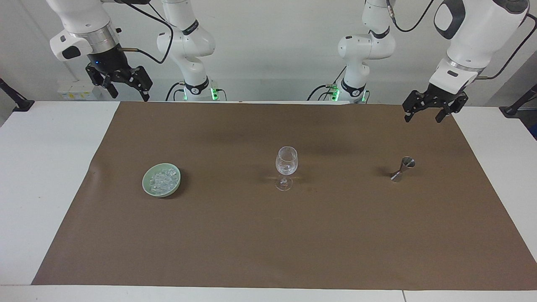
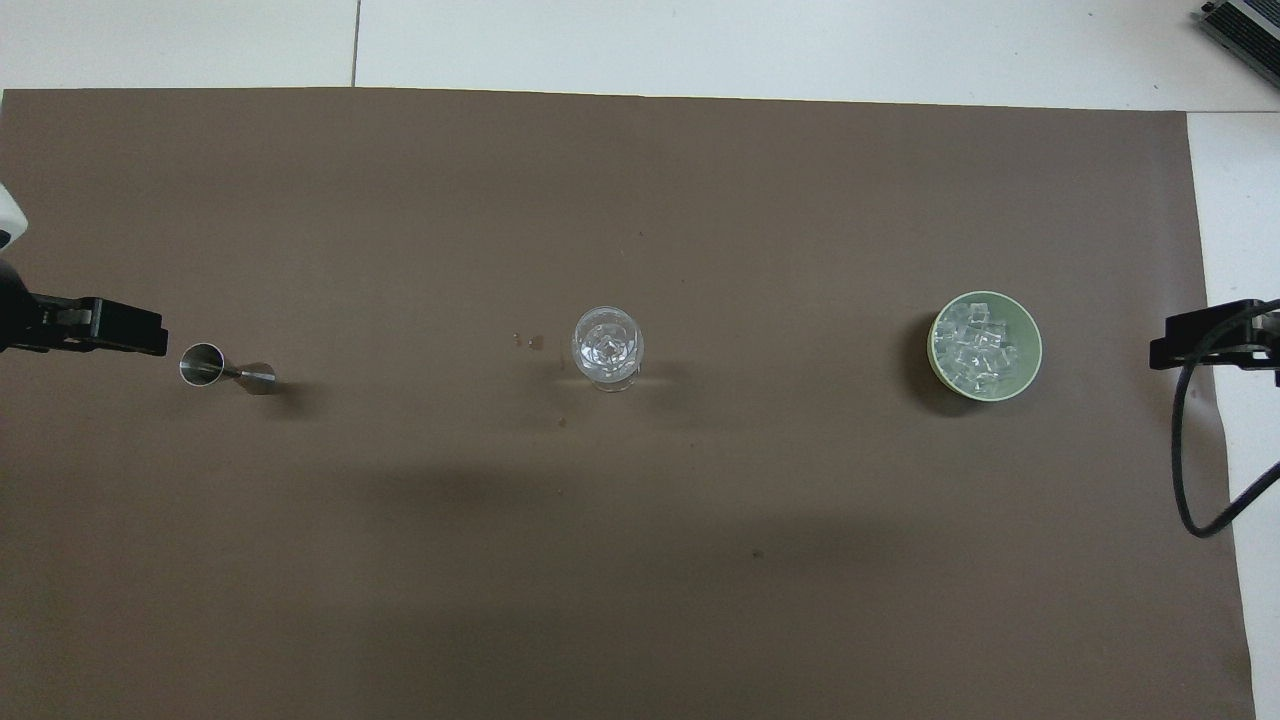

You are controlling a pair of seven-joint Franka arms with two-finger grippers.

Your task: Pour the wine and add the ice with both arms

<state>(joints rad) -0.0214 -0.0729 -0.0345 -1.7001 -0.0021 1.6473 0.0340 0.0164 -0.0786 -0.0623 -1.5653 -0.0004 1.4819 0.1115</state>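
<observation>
A clear wine glass point(image 1: 286, 167) point(image 2: 607, 348) stands upright mid-mat, with clear glinting bits in its lower bowl. The ice point(image 1: 162, 179) point(image 2: 980, 345) fills a pale green bowl point(image 1: 147, 186) point(image 2: 1033, 350) toward the right arm's end. A steel jigger point(image 1: 402, 168) point(image 2: 226, 369) stands toward the left arm's end. No wine shows; the jigger's inside cannot be read. My left gripper point(image 1: 422, 118) point(image 2: 150, 333) hangs open and empty above the mat's edge near the jigger. High over the table's edge at the bowl's end, my right gripper point(image 1: 129, 95) point(image 2: 1165, 345) is open and empty.
A brown mat point(image 1: 268, 243) covers most of the white table point(image 1: 37, 167). A few small spots point(image 2: 530, 342) mark the mat beside the glass. A black cable point(image 2: 1190, 470) loops down from the right arm.
</observation>
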